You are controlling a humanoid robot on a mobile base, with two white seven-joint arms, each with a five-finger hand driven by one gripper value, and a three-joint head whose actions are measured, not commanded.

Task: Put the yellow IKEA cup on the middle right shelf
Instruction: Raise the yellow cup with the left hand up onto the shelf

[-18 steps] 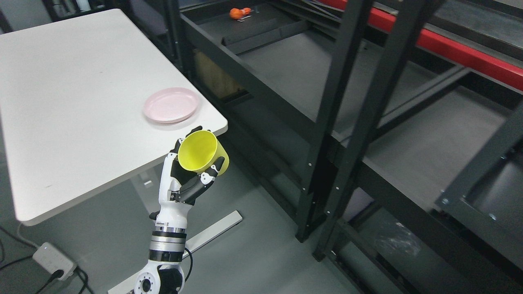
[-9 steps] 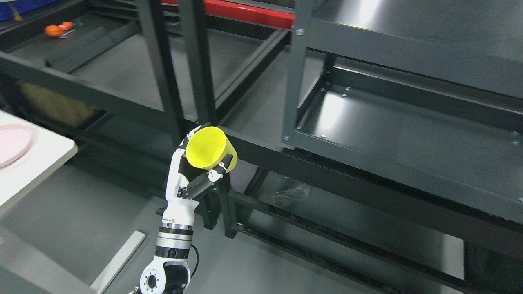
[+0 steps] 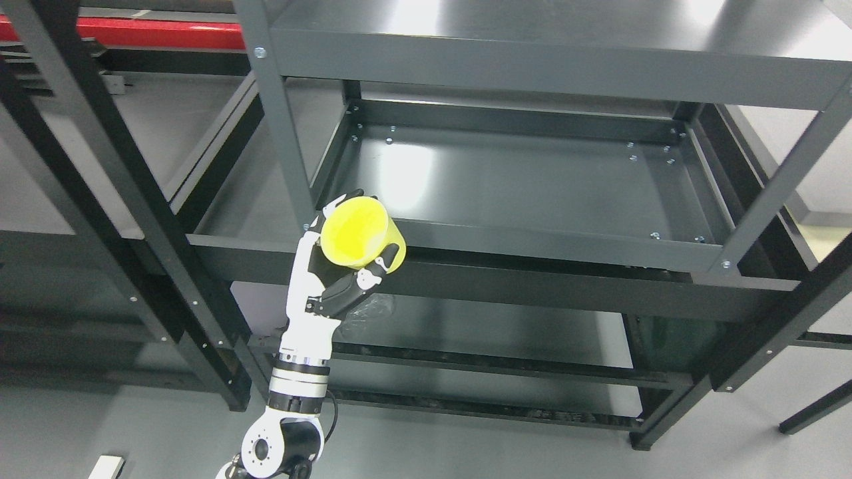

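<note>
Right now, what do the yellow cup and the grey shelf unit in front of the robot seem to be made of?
Yellow cup, held in the left hand: looks like moulded plastic, one even colour, smooth with a soft sheen, thin rim. Grey shelf unit: most likely painted or powder-coated sheet metal, semi-gloss; broad light glare on the flat trays, folded edges and visible bolt heads at the corners.

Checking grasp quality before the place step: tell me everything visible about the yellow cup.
The yellow cup is a plain bright yellow tumbler, matte and plastic-looking, slightly tapered, wider at the mouth. No handle shows. It is tilted, its open mouth facing up and left toward the camera, and looks empty. The left hand grips it from below and behind, black fingers wrapped around its lower wall. It is held in the air in front of the front left corner of the grey shelf tray, not resting on anything.
</note>
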